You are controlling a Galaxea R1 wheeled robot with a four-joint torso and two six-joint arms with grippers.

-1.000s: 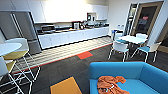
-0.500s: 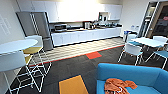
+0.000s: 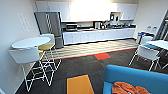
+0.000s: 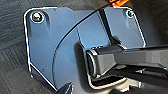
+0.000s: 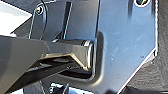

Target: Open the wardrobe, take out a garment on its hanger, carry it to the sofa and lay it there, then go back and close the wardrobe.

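you are facing an office kitchen. white cabinets and a dark counter run along the far wall at 12 o'clock, a steel fridge at 11. a round white high table with wire stools stands at 9. dark carpet carries orange and yellow tiles; white chairs sit at 3.

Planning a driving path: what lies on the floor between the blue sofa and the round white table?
In the head view, dark carpet with a yellow floor tile lies between the sofa and the table; nothing stands there.
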